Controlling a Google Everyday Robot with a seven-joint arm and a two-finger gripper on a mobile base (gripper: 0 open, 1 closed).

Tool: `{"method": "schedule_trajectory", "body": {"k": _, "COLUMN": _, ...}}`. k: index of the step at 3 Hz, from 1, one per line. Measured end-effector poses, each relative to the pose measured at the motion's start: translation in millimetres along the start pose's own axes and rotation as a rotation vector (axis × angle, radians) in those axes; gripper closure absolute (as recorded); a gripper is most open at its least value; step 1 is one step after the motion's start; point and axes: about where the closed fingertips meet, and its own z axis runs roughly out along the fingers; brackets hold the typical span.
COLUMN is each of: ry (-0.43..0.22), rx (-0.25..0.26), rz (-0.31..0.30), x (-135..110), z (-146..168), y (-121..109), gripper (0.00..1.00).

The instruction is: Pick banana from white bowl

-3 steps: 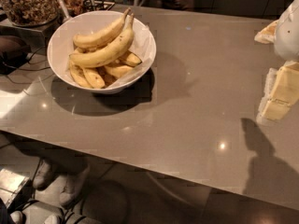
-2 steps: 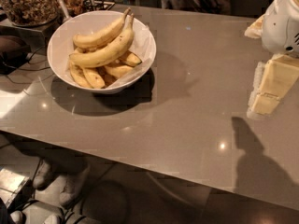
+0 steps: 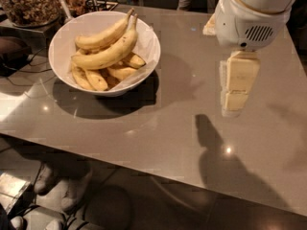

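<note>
My tool [image 3: 233,107], open or closed I cannot tell, hangs well apart from the white bowl [image 3: 58,38], where the banana [image 3: 108,54] lies on top; I judge it light and bruisable, best pinched gently mid-body.

Bowl [image 3: 57,47] sits on the tabletop [image 3: 158,128] in the upper left of the frame, near the tabletop's left edge. Inside it the banana [image 3: 108,55] lies across the top of the pile, stem pointing to the upper right. A second long banana [image 3: 105,35] rests just above it in the frame, touching it, and the shorter bananas [image 3: 96,79] are tucked underneath, toward the bowl's lower side. A jar [image 3: 26,4] stands beyond the bowl, right in the top left corner. The pincer [image 3: 235,110] hangs in the right half of the frame, under the arm housing [image 3: 249,18] at the upper right. It's above the tabletop and well apart from the bowl. Lower left, in front of the tabletop's near edge, a pair of shoes [image 3: 62,188] on the floor.
</note>
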Motion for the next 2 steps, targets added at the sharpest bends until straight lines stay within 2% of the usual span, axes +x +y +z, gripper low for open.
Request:
{"method": "schedule_trajectory", "body": {"k": 1, "ry": -0.008, "rx": 0.017, "rz": -0.003, "x": -3.0, "z": -1.6, "y": -3.1, "gripper": 0.0}}
{"method": "schedule_trajectory", "body": {"k": 2, "ry": -0.034, "rx": 0.032, "rz": -0.054, "x": -33.6, "z": 9.9, "y": -13.9, "gripper": 0.0}}
